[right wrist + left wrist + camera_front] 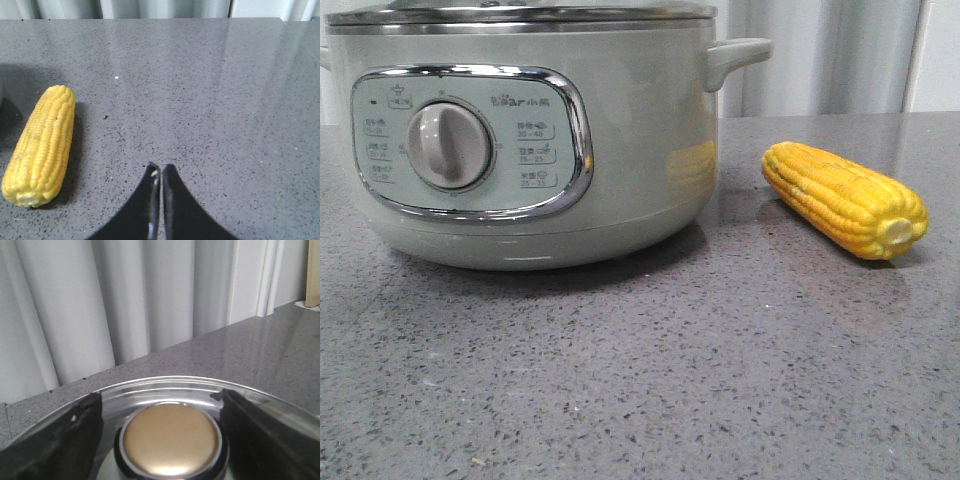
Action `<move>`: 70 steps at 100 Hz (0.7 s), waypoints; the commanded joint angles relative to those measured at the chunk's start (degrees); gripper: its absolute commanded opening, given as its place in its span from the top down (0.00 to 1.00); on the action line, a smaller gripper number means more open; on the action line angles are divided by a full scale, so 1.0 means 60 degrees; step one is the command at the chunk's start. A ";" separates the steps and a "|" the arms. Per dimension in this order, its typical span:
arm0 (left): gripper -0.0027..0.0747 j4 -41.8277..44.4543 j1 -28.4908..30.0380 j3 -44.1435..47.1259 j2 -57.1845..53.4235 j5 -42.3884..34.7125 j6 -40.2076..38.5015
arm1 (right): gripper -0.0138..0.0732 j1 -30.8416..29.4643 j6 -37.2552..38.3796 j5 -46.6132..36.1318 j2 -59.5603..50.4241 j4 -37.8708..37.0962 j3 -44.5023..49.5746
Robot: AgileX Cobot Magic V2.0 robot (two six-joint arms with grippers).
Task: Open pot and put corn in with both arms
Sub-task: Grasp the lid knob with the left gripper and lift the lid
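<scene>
Left gripper [170, 440] spread wide around lid knob [171, 439]; right gripper [161, 172] pressed together, empty, near corn [41, 145].

A grey speckled stone-look countertop [620, 380] is carrying two things; the pale green pot [640, 150] is sitting on it to the left, lid on; the corn [845, 198] is lying on its side just beside the pot, apart from it, stub end facing forward.

Even, bright light; soft shadows under the pot [520, 130] and corn [845, 198]; countertop [640, 380] glare.
</scene>
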 commanded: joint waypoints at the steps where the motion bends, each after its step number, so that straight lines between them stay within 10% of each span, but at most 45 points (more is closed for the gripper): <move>1: 0.39 -0.0070 -0.0070 -0.0297 -0.0204 -0.0670 -0.0065 | 0.93 -0.0040 -0.0054 -0.0788 0.0111 -0.0086 -0.0243; 19: 0.51 -0.0070 -0.0070 -0.0297 -0.0204 -0.0670 -0.0065 | 0.93 -0.0040 -0.0054 -0.0853 0.0111 -0.0086 -0.0243; 49: 0.99 -0.0070 -0.0070 -0.0297 -0.0204 -0.0670 -0.0065 | 0.93 -0.0040 -0.0054 -0.0853 0.0111 -0.0086 -0.0243; 70: 0.99 -0.0070 -0.0070 -0.0297 -0.0204 -0.1111 -0.0065 | 0.93 -0.0040 -0.0054 -0.0853 0.0111 -0.0086 -0.0243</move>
